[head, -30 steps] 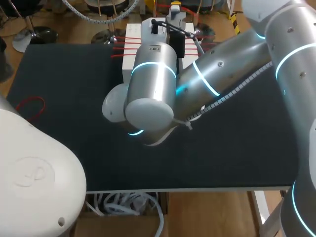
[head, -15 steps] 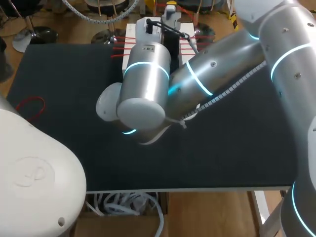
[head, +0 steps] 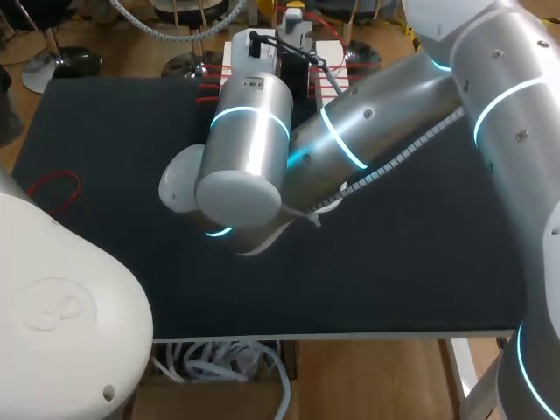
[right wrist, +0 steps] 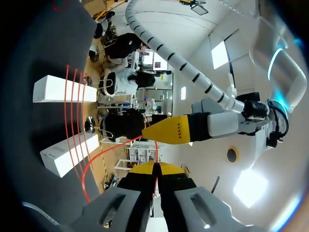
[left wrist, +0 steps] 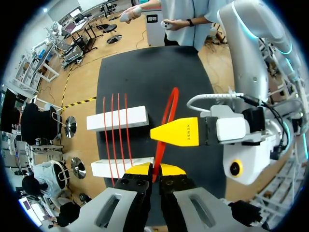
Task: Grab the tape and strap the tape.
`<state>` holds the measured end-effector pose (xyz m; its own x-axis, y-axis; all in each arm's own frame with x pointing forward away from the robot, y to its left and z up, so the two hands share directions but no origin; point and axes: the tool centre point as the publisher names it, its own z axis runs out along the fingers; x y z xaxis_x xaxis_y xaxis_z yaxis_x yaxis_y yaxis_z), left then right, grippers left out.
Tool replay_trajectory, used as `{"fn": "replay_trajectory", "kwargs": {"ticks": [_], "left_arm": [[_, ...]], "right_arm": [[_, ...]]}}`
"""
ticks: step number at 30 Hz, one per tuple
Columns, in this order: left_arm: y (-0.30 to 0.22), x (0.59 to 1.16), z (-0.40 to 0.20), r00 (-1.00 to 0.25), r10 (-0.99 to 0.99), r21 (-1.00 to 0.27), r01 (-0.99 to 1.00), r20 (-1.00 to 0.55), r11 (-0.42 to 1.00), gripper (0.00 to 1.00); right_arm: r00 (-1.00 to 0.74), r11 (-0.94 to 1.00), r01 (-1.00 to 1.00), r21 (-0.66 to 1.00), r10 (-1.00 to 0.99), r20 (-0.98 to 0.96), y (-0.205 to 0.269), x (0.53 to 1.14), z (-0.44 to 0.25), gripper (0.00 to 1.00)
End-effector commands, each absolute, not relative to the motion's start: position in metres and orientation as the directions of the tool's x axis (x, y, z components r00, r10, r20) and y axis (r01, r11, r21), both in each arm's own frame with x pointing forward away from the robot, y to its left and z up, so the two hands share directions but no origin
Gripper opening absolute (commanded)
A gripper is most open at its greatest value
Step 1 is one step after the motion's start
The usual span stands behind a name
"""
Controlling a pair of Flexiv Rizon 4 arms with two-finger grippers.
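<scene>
Two white blocks [left wrist: 117, 118] [left wrist: 116, 167] lie at the table's far edge with four red tape bands [left wrist: 116, 135] stretched across them. My left gripper [left wrist: 154, 169] is shut on another red tape loop [left wrist: 168, 116] that rises ahead of it. My right gripper [left wrist: 176, 131] crosses just above that loop. In the right wrist view my right gripper [right wrist: 154, 169] is shut on the same red loop [right wrist: 96, 164], and my left gripper [right wrist: 169, 130] crosses ahead of it. In the head view my right arm [head: 350, 140] reaches over the blocks [head: 238, 54] and hides both grippers' hold.
A loose red band [head: 54, 188] lies on the black table [head: 114, 131] near its left edge. Part of my left arm [head: 61, 315] fills the near left corner. Red bands [head: 210, 83] stick out from under the right arm.
My right arm has swung to the left and a little farther over the blocks. Both grippers stay shut.
</scene>
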<state>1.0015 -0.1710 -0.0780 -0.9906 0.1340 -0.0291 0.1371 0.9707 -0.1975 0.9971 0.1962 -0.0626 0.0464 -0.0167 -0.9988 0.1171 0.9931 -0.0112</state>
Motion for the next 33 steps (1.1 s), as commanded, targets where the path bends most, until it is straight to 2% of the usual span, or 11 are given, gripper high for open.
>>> {"fn": "replay_trajectory", "kwargs": {"ticks": [1, 14, 28, 29, 32, 33], "left_arm": [[-0.172, 1.001, -0.077, -0.991, 0.133, -0.195, 0.136, -0.029, 0.971, 0.0], [-0.172, 1.001, -0.077, -0.991, 0.133, -0.195, 0.136, -0.029, 0.971, 0.0], [-0.172, 1.001, -0.077, -0.991, 0.133, -0.195, 0.136, -0.029, 0.971, 0.0], [-0.172, 1.001, -0.077, -0.991, 0.133, -0.195, 0.136, -0.029, 0.971, 0.0], [-0.172, 1.001, -0.077, -0.991, 0.133, -0.195, 0.136, -0.029, 0.971, 0.0], [-0.172, 1.001, -0.077, -0.991, 0.133, -0.195, 0.136, -0.029, 0.971, 0.0]], "right_arm": [[0.05, 0.991, 0.132, -0.014, -0.021, -0.999, 0.207, 0.999, -0.065, 0.0], [0.054, 0.99, 0.143, -0.01, -0.018, -0.998, 0.217, 1.004, -0.066, 0.0], [0.055, 0.994, 0.106, 0.028, 0.022, -0.998, 0.196, 0.995, -0.057, 0.0], [0.056, 0.994, 0.102, 0.032, 0.026, -0.998, 0.194, 0.994, -0.056, 0.06], [0.059, 0.995, 0.095, 0.036, 0.031, -0.998, 0.191, 0.989, -0.055, 0.08], [0.061, 0.995, 0.091, 0.04, 0.034, -0.998, 0.19, 0.988, -0.055, 0.13]]}}
